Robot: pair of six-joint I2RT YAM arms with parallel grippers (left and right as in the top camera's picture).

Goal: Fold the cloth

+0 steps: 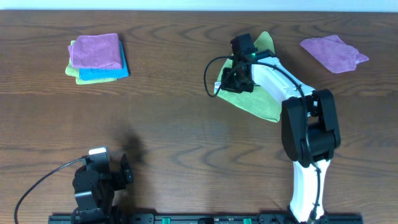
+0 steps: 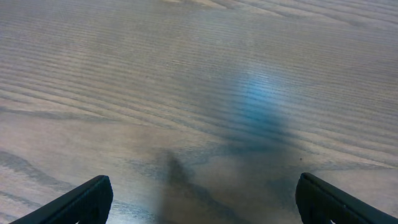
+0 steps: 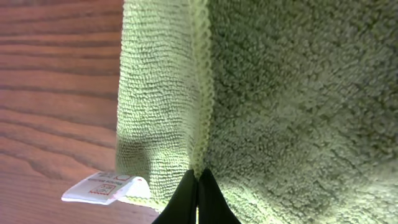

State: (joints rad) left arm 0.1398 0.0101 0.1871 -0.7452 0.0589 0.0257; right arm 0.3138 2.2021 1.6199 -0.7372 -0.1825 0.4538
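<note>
Fold under way: the right gripper (image 3: 198, 186) is pinched tight on the stitched hem of the lime-green cloth (image 1: 256, 101), which lies right of the table's (image 1: 174, 130) centre, toward its far edge. Next, it seems, the cloth must be dragged left toward the table's centre. The terry pile looks soft and looped, with a white tag (image 3: 106, 186) at its corner. The left gripper (image 2: 202, 193) hangs wide at the table's front left.

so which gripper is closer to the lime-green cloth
Right. The right gripper is shut on the lime-green cloth at its edge; the left gripper hangs open over the table, well away.
</note>
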